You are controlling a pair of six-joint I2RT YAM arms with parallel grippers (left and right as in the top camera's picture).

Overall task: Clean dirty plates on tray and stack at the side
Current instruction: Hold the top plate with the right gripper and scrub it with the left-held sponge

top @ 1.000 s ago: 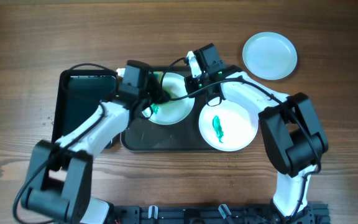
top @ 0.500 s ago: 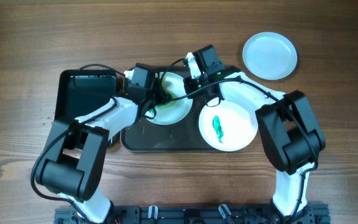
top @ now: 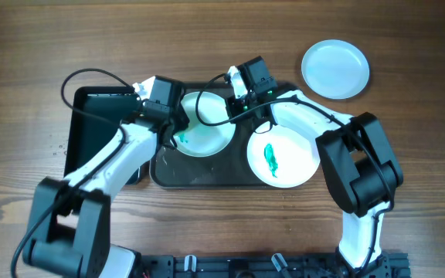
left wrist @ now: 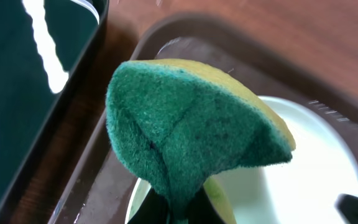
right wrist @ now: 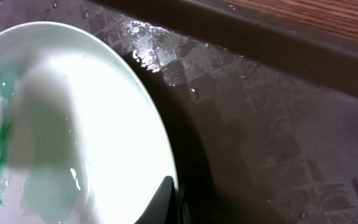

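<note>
The dark tray (top: pixel 207 176) holds two white plates. The left plate (top: pixel 209 127) has a green smear at its left edge (top: pixel 182 140); it also shows in the right wrist view (right wrist: pixel 92 124). The right plate (top: pixel 292 166) has a green-teal smear at its centre. A third, plain white plate (top: pixel 334 69) lies on the table at the back right. My left gripper (top: pixel 172 123) is shut on a green and yellow sponge (left wrist: pixel 185 130) over the left plate's left rim. My right gripper (top: pixel 242 104) is shut on the left plate's right rim (right wrist: pixel 166 186).
A narrower black tray (top: pixel 103 135) lies to the left of the dark tray; its wall shows in the left wrist view (left wrist: pixel 73 81). Cables run over both arms. Bare wooden table lies all round.
My left gripper has drawn the sponge leftward across the left plate to its left rim. Most of the plate now shows white. The right gripper has kept its hold.
</note>
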